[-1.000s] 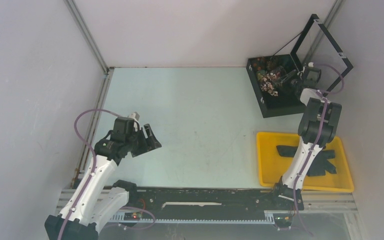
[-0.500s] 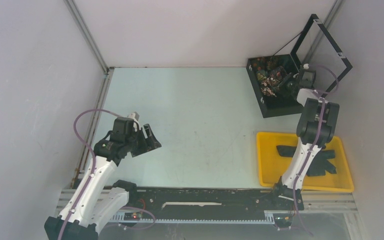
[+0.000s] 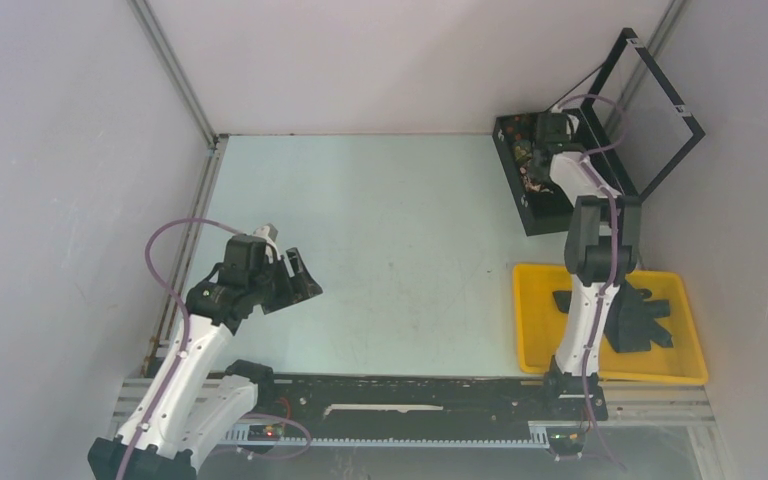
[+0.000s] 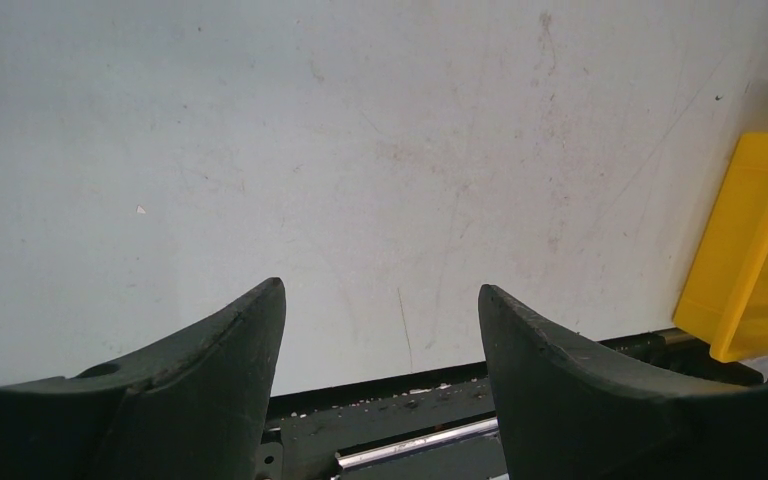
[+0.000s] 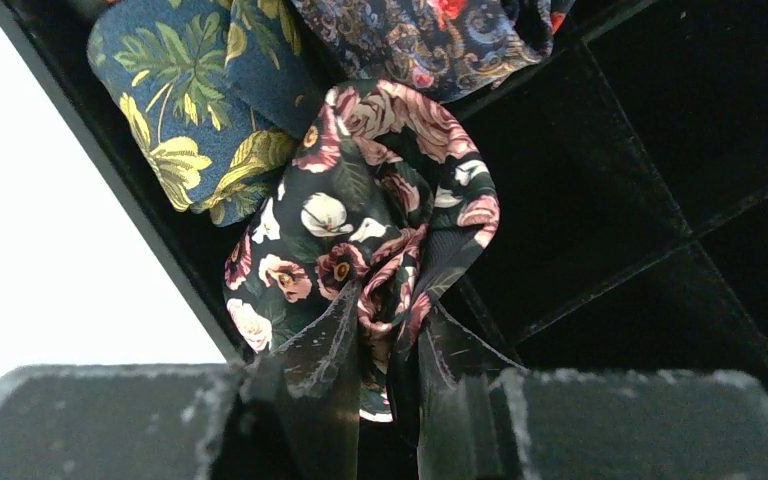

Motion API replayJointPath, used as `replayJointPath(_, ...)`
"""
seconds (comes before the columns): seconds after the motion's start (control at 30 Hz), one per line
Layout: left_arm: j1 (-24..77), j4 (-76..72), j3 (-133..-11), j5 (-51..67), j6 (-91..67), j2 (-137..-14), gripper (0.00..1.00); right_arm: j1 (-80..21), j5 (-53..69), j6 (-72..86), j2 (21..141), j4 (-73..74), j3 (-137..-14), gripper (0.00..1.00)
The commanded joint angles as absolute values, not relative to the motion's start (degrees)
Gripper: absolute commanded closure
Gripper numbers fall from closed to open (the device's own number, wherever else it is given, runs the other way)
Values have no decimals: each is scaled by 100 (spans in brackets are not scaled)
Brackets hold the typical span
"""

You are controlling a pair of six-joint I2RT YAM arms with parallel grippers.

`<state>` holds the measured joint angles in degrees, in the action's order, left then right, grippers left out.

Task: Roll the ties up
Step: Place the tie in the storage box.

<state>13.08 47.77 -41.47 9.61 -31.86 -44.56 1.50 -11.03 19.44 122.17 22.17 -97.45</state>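
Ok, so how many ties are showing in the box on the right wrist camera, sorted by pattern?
Black rose-print tie: 1
Navy tie with yellow-green leaves: 1
Dark blue paisley tie: 1
Total: 3

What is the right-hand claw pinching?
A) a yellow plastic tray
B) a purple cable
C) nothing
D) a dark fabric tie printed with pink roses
D: the right gripper is shut on the dark rose-printed fabric tie, above the black divided box.
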Motion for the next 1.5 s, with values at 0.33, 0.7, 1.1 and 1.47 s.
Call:
replayJointPath(0.33,1268,4707,-4272,942,-3010,-4231,25,-721,-2491,1165,13659,4456,-11218,80)
replayJointPath(0.7,1267,4691,-4269,905,-3004,-4168,25,-761,-2532,1213,13954,5101,-11710,56)
replayJointPath(1.1,1273,4630,-4236,931,-3008,-4079,25,-569,-1105,1218,12482,4650,-11104,43)
replayJointPath(1.47,1269,4613,-4219,935,-3023,-4057,25,-93,-340,1728,11914,4206,-10396,67)
